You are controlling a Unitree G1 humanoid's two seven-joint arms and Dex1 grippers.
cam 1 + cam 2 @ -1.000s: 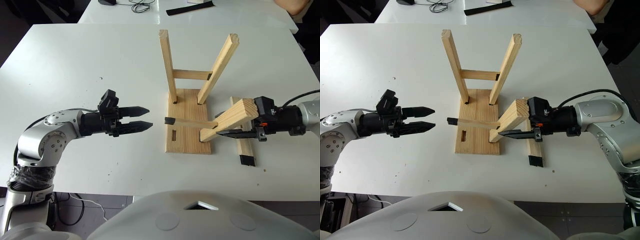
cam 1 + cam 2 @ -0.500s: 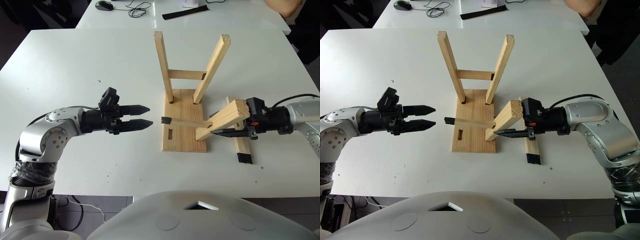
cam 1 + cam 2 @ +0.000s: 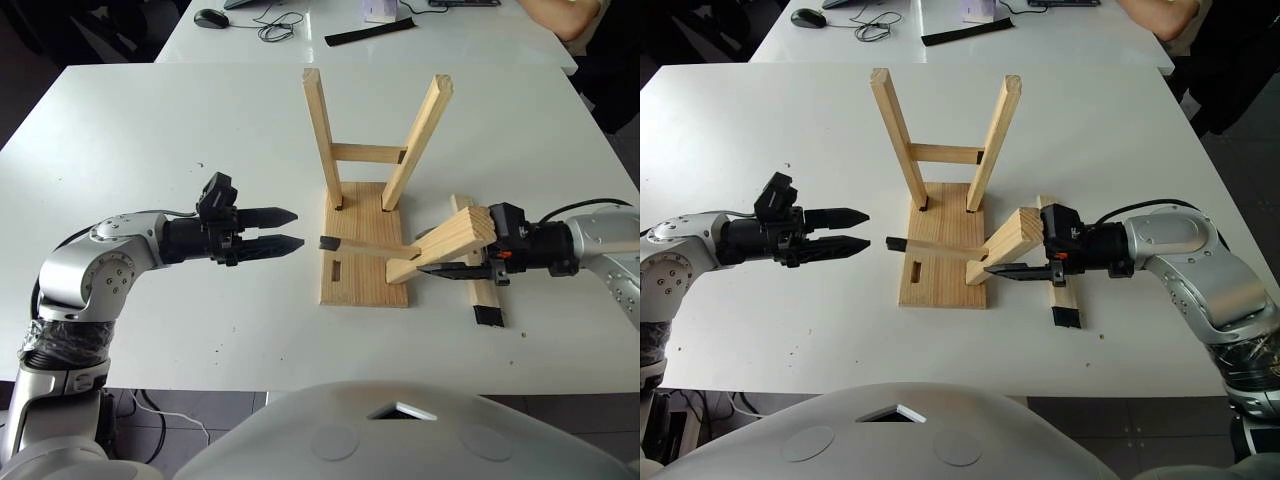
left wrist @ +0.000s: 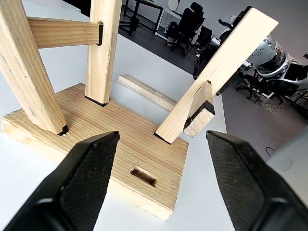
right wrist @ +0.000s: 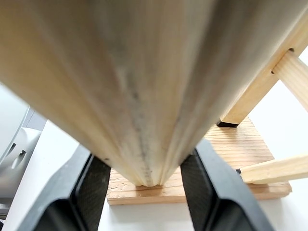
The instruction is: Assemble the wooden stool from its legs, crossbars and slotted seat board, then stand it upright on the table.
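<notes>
On the seat board (image 3: 368,288), the right gripper (image 3: 445,257) clamps a leg (image 4: 211,77) leaning rightward; the left gripper (image 3: 291,227) gapes.

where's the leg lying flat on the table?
Head views: flat leg lies on the table just right of the seat board, passing under the tilted leg in the right gripper.
</notes>
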